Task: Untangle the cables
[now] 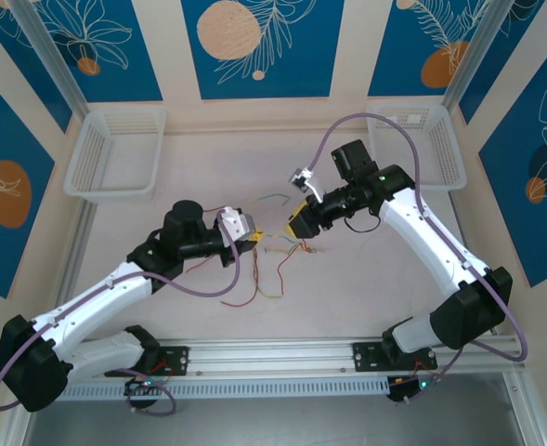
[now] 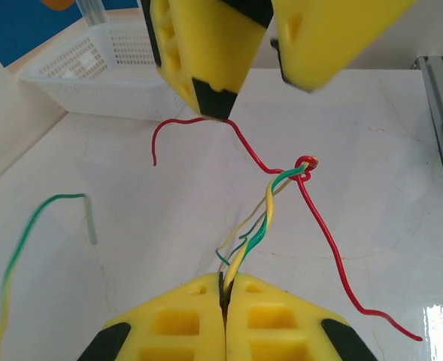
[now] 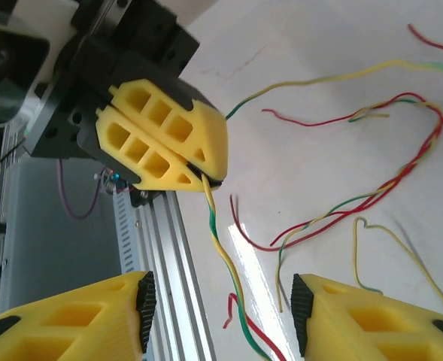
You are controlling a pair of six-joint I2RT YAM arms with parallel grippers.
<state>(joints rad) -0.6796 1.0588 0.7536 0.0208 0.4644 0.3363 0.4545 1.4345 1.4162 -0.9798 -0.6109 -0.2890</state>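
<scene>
- A white basket (image 1: 85,158) sits in the upper left of the top view. A second white basket (image 1: 443,139) sits in the upper right.
- The cables (image 1: 271,265) are thin red and yellow-green wires. They lie on the table (image 1: 366,288) in the middle of the frame, well apart from both baskets.
- The left gripper (image 2: 225,289) is at the bottom of the left wrist view. Its yellow fingers are pressed together on a yellow-green wire (image 2: 268,210).
- That wire runs up to a small knot (image 2: 305,162), where it twists with a red wire (image 2: 329,241).
- The right gripper (image 2: 259,94) is at the top of that view with its fingers apart.
</scene>
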